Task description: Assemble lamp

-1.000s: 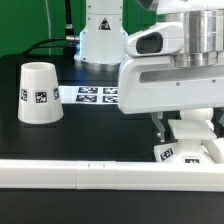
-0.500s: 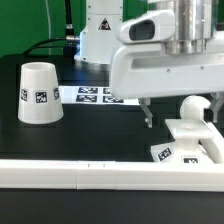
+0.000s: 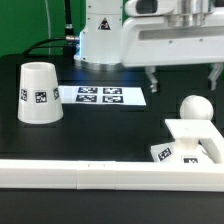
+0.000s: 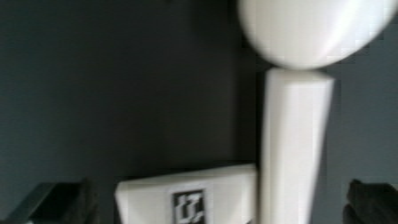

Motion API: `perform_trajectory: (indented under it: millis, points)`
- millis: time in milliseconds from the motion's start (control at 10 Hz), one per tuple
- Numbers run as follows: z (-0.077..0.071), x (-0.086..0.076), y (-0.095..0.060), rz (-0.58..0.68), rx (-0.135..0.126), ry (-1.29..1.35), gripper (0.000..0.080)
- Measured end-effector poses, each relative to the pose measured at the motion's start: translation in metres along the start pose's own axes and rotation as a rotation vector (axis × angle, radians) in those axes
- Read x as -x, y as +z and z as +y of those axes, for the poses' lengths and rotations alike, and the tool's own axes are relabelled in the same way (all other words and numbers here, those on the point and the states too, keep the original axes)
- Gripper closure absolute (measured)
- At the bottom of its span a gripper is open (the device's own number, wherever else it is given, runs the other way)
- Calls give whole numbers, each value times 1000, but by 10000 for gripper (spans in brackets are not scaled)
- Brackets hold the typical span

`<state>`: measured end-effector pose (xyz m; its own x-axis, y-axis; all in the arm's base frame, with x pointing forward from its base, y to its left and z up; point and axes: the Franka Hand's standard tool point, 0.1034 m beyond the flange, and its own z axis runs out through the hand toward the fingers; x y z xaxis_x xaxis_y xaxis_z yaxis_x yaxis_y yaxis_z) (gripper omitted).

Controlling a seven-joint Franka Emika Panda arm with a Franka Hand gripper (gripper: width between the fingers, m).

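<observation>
The round-headed bulb (image 3: 195, 107) sits behind the flat square base (image 3: 187, 148) at the exterior view's right. My gripper (image 3: 183, 80) hangs above and just behind the bulb, open and empty, its fingers (image 3: 150, 78) wide apart. The tapered shade (image 3: 38, 92) stands rim-down at the exterior view's left, far from the gripper. In the wrist view the bulb (image 4: 306, 40) is apart from the tagged base (image 4: 187, 197), and the gripper (image 4: 214, 205) has its dark fingertips (image 4: 54, 200) on either side, clear of the parts.
The marker board (image 3: 100, 96) lies flat between the shade and the robot's white pedestal (image 3: 100, 35). A long white rail (image 3: 80, 172) runs along the front edge, right against the base.
The gripper has risen from around the bulb and base to just above them. The bulb stays behind the base. The shade has not moved.
</observation>
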<state>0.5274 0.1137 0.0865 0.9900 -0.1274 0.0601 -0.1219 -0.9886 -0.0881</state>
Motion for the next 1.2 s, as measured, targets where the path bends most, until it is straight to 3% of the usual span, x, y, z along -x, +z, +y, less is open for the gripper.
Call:
perform_trajectory:
  millis: [200, 600, 800, 1200]
  points:
    - [-16, 14, 2, -13, 1, 31, 100]
    - [-14, 15, 2, -39, 8, 16, 100]
    - [-10, 26, 10, -158, 11, 42, 100]
    - [-24, 25, 23, -352, 3, -44, 100]
